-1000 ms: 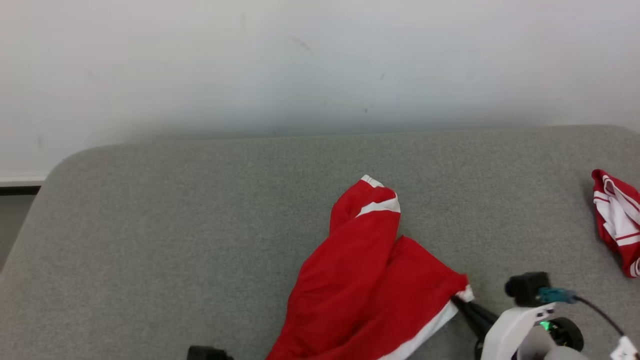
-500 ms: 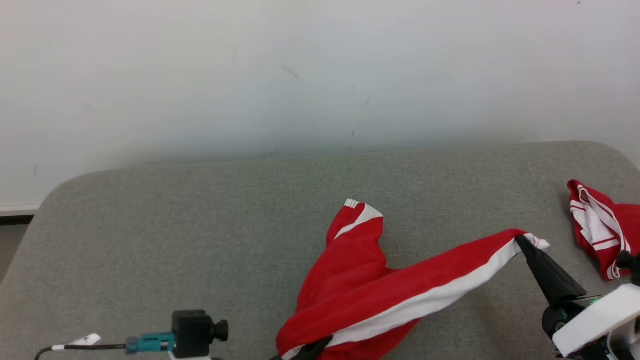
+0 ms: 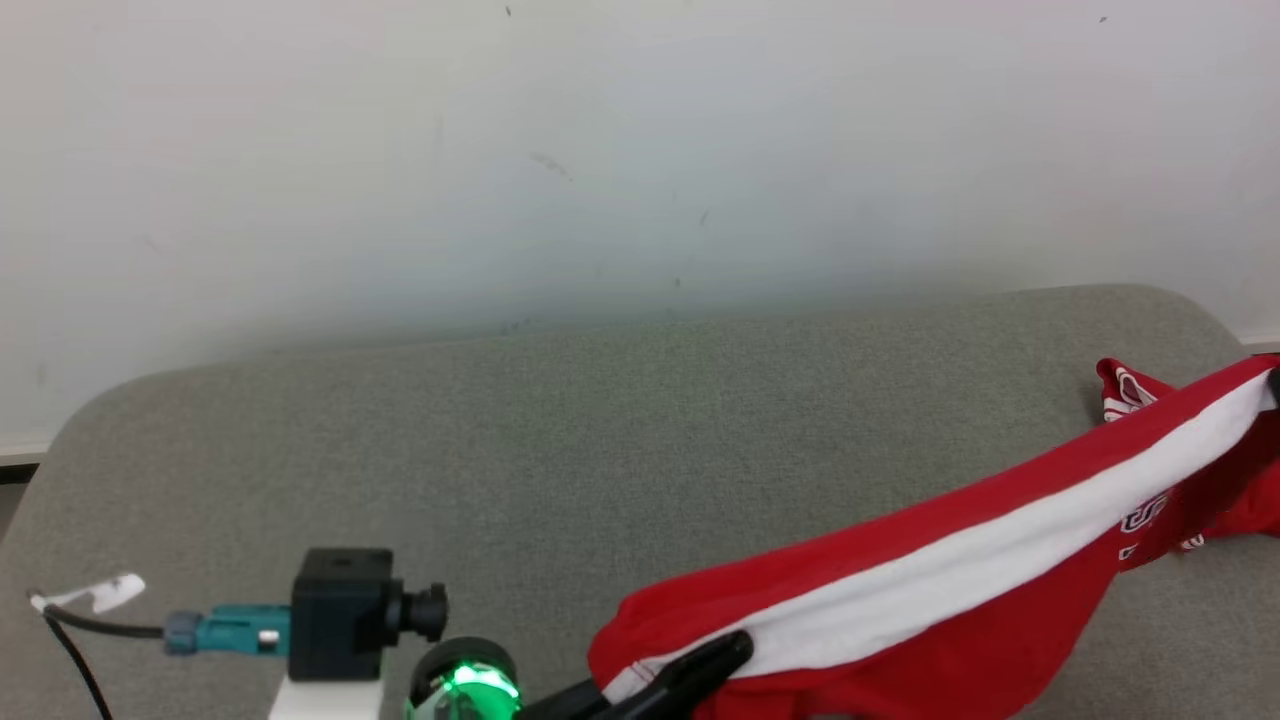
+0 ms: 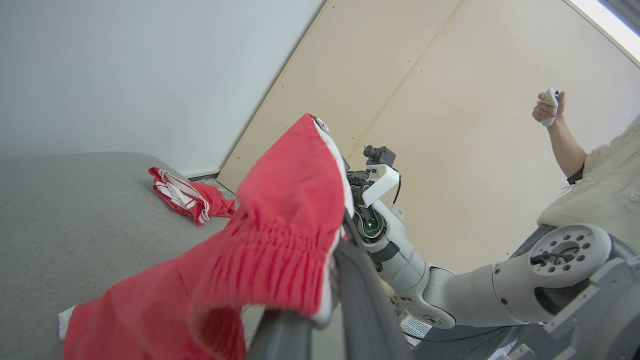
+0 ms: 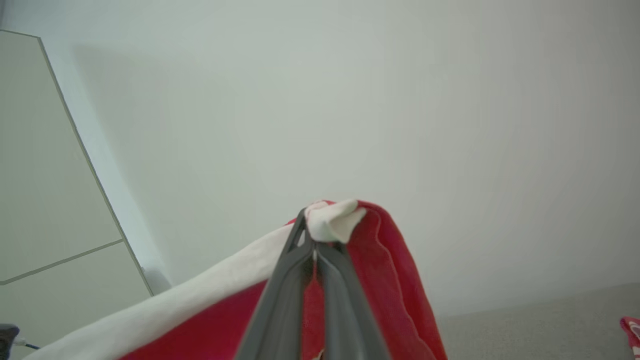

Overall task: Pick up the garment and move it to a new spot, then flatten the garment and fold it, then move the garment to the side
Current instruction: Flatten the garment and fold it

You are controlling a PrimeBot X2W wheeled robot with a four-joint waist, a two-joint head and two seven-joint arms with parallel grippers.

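Head view: the left claw reaches in low from the bottom edge, pinched shut on one end of the garment, which stretches rightward over the grey surface. There are two red garments. The other garment lies by the right corner, and bare surface spreads leftward.

Left wrist view: the right arm is raised.

Right wrist view: the right claw is clamped on the garment's white corner.

Left hand and right hand, spread apart, clamp the garment.
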